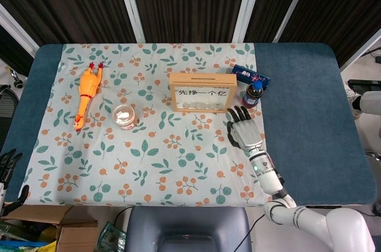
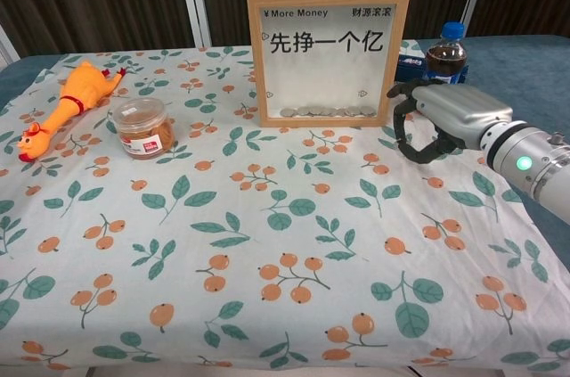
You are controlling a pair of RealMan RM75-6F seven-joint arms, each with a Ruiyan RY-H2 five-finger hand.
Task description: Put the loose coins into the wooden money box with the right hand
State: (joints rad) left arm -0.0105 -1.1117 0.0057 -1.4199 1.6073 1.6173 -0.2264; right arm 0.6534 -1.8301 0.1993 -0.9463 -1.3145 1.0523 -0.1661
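Note:
The wooden money box (image 1: 201, 92) stands upright near the middle of the flowered cloth, its glass front (image 2: 328, 56) printed with "More Money". Several coins (image 2: 325, 111) lie inside along its bottom. I see no loose coin on the cloth. My right hand (image 1: 243, 128) hovers just right of the box's lower right corner; in the chest view this hand (image 2: 441, 118) has its index finger and thumb curved together, with nothing visible in them. My left hand (image 1: 7, 165) hangs off the table's left edge, its dark fingers spread.
A cola bottle (image 2: 443, 58) stands right behind the right hand, with a blue packet (image 1: 250, 75) behind it. A small lidded jar (image 2: 143, 127) and an orange rubber chicken (image 2: 67, 106) lie at the left of the cloth.

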